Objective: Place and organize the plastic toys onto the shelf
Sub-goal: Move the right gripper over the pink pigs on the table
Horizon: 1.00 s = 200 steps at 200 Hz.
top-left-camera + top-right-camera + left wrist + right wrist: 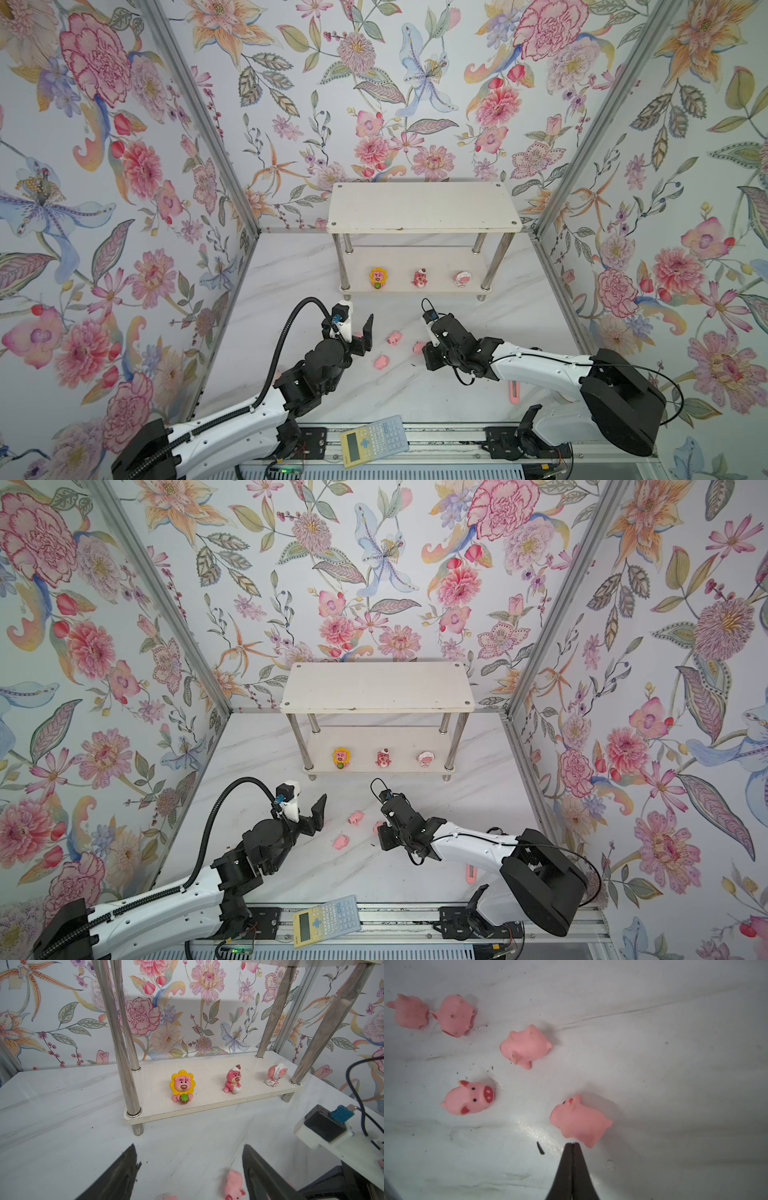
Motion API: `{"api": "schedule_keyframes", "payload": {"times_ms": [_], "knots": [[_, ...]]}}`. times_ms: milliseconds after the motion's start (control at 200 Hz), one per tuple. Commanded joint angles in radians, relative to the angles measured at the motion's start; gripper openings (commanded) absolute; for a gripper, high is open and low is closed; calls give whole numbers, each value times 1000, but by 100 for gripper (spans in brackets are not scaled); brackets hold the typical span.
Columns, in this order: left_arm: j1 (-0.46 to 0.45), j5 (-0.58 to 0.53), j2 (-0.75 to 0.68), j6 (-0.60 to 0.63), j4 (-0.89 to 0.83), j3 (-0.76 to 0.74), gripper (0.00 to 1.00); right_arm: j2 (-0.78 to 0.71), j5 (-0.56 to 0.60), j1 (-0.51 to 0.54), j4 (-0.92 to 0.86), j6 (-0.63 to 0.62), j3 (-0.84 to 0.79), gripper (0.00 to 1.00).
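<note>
— Where were the top views?
— High above the front, facing down toward the shelf (424,208); both shared the whole scene.
— The wrist views?
— Left faced the shelf, low and near; right stared down, close over pigs (525,1045).

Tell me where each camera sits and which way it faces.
Both top views: high at the front, looking down at the white shelf; left arm and right arm show.
Left wrist: on the left arm, facing the shelf's lower tier and sunflower bear; open left gripper shows.
Right wrist: on the right arm, looking down at five pink pigs on the table; shut right gripper shows.
Shared: top views and left wrist both show the sunflower bear.
</note>
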Motion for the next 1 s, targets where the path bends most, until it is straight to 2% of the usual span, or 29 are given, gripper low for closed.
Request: {"api": "schedule_keyframes", "payload": {"times_ms": [0,320,711,831,996], "knots": [[9,27,25,8,64,1,75,3,1,-8,63,12,21,0],[18,69,146,28,137,22,73,46,-17,-22,81,47,-27,0],[58,113,244,34,213,36,74,-306,73,9,-61,189,-253,0],[62,144,273,26,233,44,74,-347,82,15,-103,177,-211,0],[63,161,283,11,236,44,74,-229,98,34,-115,108,-71,0]]}}
